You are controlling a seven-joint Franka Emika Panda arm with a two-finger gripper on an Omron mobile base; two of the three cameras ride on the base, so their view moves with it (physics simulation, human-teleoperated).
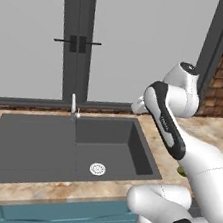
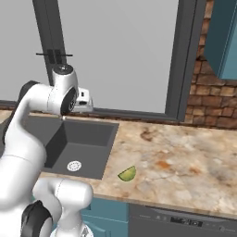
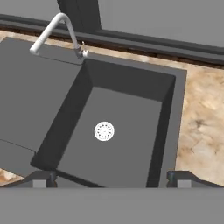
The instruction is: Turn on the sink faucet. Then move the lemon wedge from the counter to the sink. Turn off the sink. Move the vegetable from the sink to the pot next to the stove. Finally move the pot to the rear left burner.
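Observation:
My gripper [image 3: 113, 179] hangs open over the right side of the dark grey sink [image 3: 131, 74], with nothing between its fingertips [image 3: 43, 178]. The basin's round silver drain [image 3: 104, 131] lies straight ahead of it. The thin silver sink faucet [image 3: 57, 26] stands at the basin's back left corner [image 1: 73, 107], its spout turned over the drainboard; I see no water at it. The small yellow-green lemon wedge [image 2: 127, 174] lies on the marbled counter [image 2: 176, 157], just right of the sink's front corner. The pot and the stove are out of view.
A window with a dark frame [image 1: 81, 38] runs behind the sink. A brick wall [image 2: 208, 106] and a teal upper cabinet [image 2: 224, 37] stand at the right. Teal cabinet fronts [image 1: 42, 217] sit below the counter edge.

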